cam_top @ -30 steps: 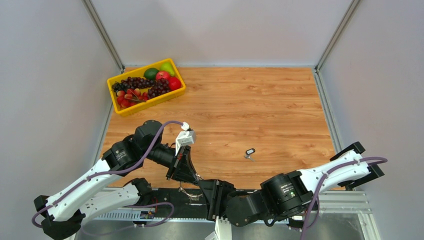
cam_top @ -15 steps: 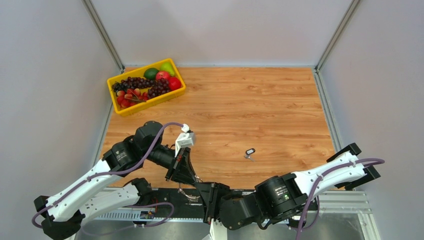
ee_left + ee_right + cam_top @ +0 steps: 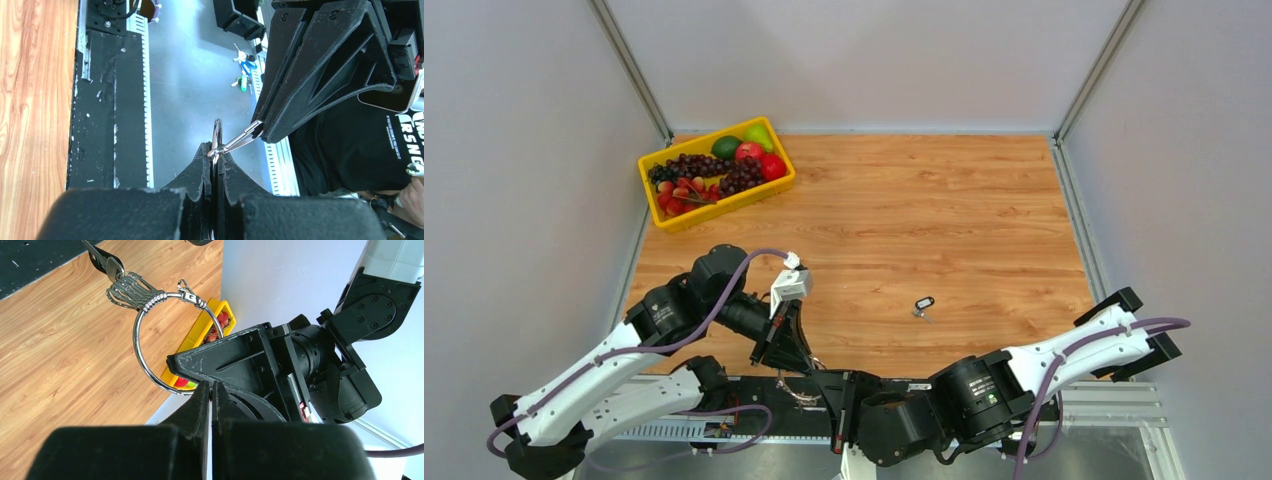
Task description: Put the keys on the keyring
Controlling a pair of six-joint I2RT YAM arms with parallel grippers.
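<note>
Your left hand [image 3: 214,152] is closed tight on the keyring [image 3: 136,345]. Its two matte black, wedge-shaped fingers [image 3: 199,167] press on either side of the thin wire. The left wrist view shows that wire edge-on and upright above the fingertips.

Your right hand [image 3: 211,388] has its fingers drawn nearly together, with only a hairline slit between them. Its pointed tip meets a thin silver strip [image 3: 235,140] that slants down to the ring just above the left fingertips. Whether that strip belongs to the ring, you cannot tell.

Seen from the right wrist, the keyring is a round loop of bright, polished wire, held in the air over the bench [image 3: 924,220]. A fan of small silver wire clips is bunched on its upper arc, beside a small snap hook [image 3: 190,294].

The key [image 3: 924,303] has a rounded black plastic tag and a short silver blade. It lies flat on the wood-grain bench, well apart from both hands. At the far left corner stands a yellow plastic tray [image 3: 724,206] of fruit [image 3: 709,165].
</note>
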